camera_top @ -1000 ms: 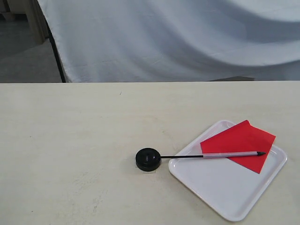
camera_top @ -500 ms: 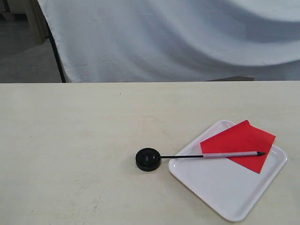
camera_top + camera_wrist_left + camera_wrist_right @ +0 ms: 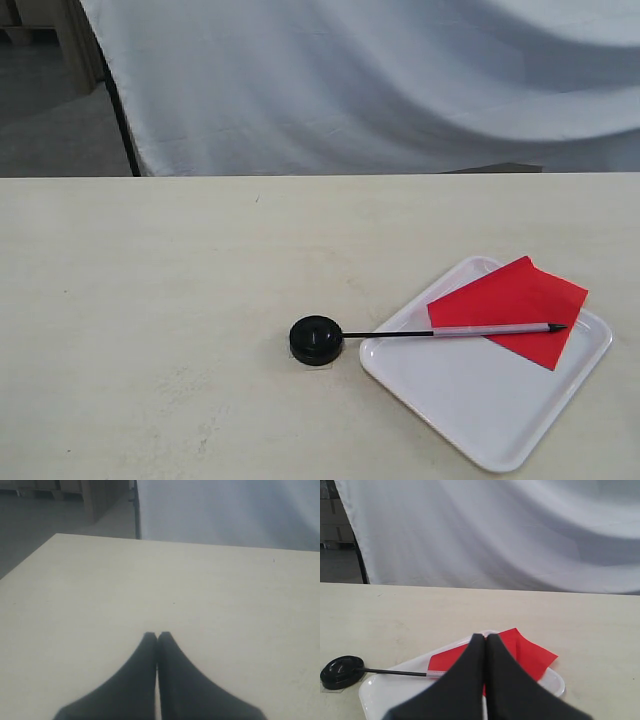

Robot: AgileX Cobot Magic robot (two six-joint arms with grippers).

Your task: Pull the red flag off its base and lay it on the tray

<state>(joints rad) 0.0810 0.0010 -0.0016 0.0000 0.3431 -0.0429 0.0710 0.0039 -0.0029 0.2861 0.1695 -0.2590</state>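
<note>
**A:** How far along can the task be judged to be?

**B:** It is judged not yet begun. The red flag (image 3: pixel 510 305) is seen lying flat, with its cloth and pale sleeve spread over the white tray (image 3: pixel 470 410). Its thin black pole (image 3: pixel 390 333) is laid level rather than stood in a hole. The round black base (image 3: pixel 316 338) is set upright on the table (image 3: pixel 150 300), just beside the tray on the left of the exterior view.

**A:** What is left to be done?

**B:** All of it, by this reading. The blunt end of the pole is carried out over the tray's rim as far as the side of the base. Whether the two are touching cannot be told. For the flag to be stood up, its pole would have to be lifted and set in the base.

**A:** How are the tools held?

**B:** The left gripper (image 3: pixel 157 636) is seen with its jaws pressed together and nothing between them, over bare table. The right gripper (image 3: pixel 485 637) is likewise closed and empty, and is held near the tray, with the flag seen past its tips. Neither is caught in the exterior view.

**A:** What is counted?

**B:** One flag, one base, one tray and two grippers are counted. One white cloth backdrop (image 3: pixel 400 80) is hung behind the table.
</note>
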